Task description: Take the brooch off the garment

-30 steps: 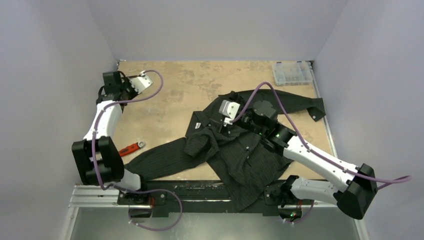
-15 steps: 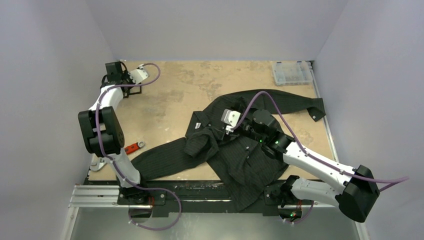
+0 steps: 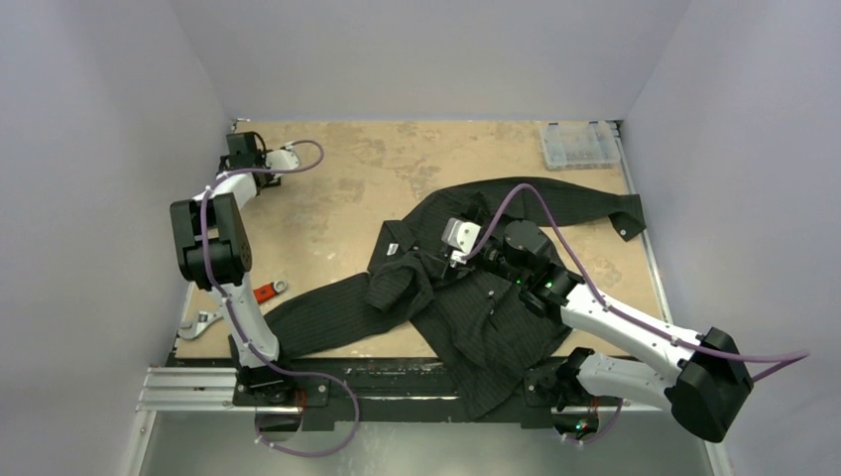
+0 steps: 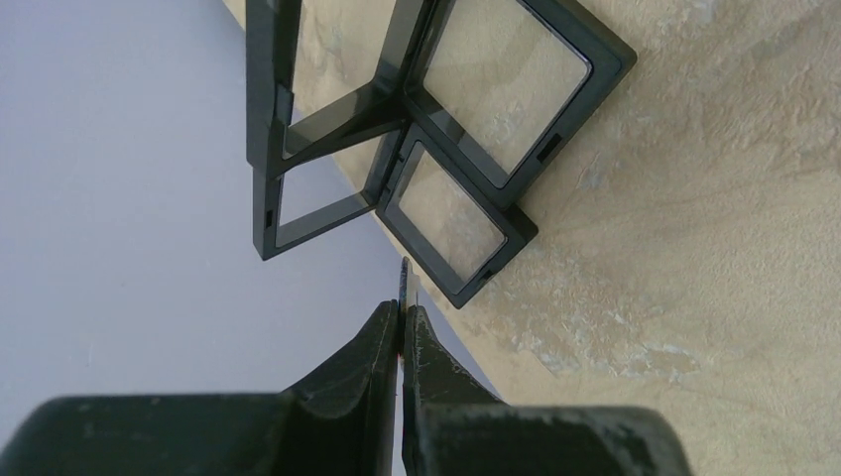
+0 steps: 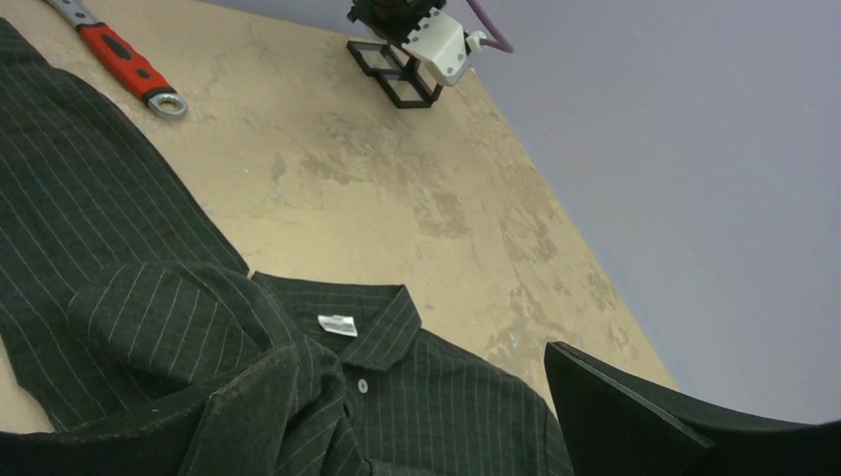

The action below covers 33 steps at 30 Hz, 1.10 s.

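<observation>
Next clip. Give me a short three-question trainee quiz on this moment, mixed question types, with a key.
1. True or false: the right gripper is clamped on the collar of the shirt.
2. Which objects sit right next to the left gripper in the far left corner of the table? A) black square frames B) a clear parts box C) a red-handled wrench
3. Short answer: which gripper is shut?

Key
1. False. Its jaws stand wide open over the shirt.
2. A
3. The left one.
</observation>
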Tool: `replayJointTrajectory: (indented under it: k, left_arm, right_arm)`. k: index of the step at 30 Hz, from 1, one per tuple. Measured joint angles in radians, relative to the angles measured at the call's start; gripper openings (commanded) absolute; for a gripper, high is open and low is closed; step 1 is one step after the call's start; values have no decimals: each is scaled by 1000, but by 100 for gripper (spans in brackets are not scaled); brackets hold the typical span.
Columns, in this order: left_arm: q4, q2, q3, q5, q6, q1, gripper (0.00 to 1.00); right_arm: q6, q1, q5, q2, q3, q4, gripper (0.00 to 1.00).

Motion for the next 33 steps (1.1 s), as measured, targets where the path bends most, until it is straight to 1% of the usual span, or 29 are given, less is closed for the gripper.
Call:
replayJointTrajectory:
  k: [11,19,33]
  left_arm:
    - [76,56,7,-62,51,-12,0]
    - [160,92,11,-90,80,-12,0]
    - [180,130,43,-98,96,-19,0]
  right_arm:
    - [0,-6,-24,0,-24,9,98]
    - [4,-11,-28,0,-25,6,98]
    - [7,-11,-48,0,-29,-7,97]
